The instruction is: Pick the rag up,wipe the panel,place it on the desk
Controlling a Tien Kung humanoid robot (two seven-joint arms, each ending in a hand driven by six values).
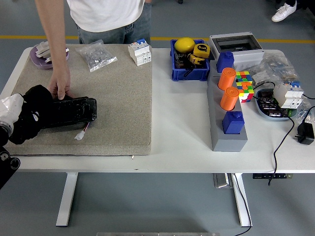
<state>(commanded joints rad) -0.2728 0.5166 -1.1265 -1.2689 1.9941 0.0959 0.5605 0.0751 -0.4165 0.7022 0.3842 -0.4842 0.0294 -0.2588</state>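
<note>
At the mat's (118,98) left edge, your left hand (11,109) is clutching the rag (30,113) (fingers hidden) against the panel (69,110), which a person's hand (60,83) is steadying.

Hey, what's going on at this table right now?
The robot's left hand, at the table's left edge, grips a black rag against the end of a black panel lying on the beige mat. A person's hand rests on the panel from the far side. The right arm isn't in view.

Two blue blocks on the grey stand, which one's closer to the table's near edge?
The blue block at the grey stand's near end, below both orange cylinders; the other blue block sits at the far end.
</note>
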